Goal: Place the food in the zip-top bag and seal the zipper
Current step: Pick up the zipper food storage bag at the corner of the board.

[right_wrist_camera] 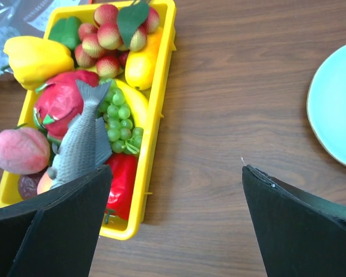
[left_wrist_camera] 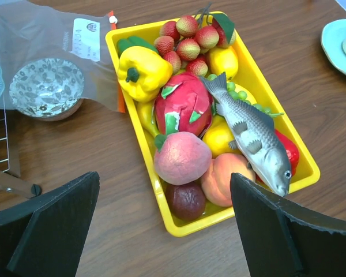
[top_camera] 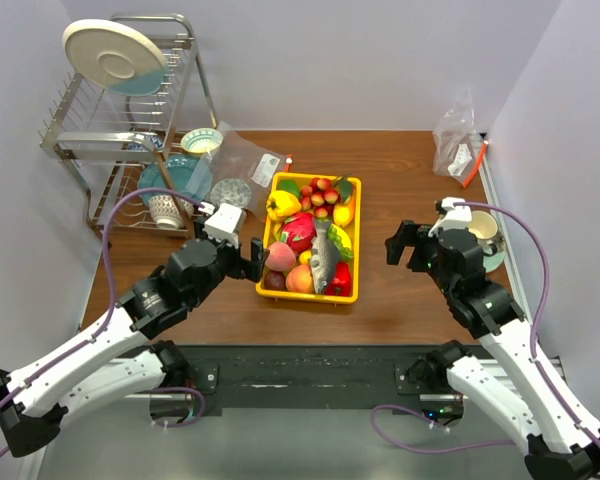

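The yellow tray (top_camera: 344, 295) sits mid-surface (top_camera: 400, 180), piled with the food. On top lie a grey fish (left_wrist_camera: 254, 135), a dragon fruit (left_wrist_camera: 183, 104), a yellow pepper (left_wrist_camera: 143, 70), a peach (left_wrist_camera: 181, 157), a lychee cluster (left_wrist_camera: 187, 40), green grapes (right_wrist_camera: 120, 124) and a red pepper (right_wrist_camera: 122, 182).

The left gripper (top_camera: 252, 258) hovers just beside the tray's near left corner, released and holding nothing. The right gripper (top_camera: 404, 248) hangs over bare wood to the right of the tray, also spread wide and empty, near a cup (top_camera: 485, 232) on a teal saucer.

The zip-top bag (top_camera: 452, 130) stands crumpled at the far right corner, well apart from the tray. Its zipper (top_camera: 476, 165) slants down its right side. A flatter clear bag (left_wrist_camera: 46, 52) lies by the tray's far left corner.
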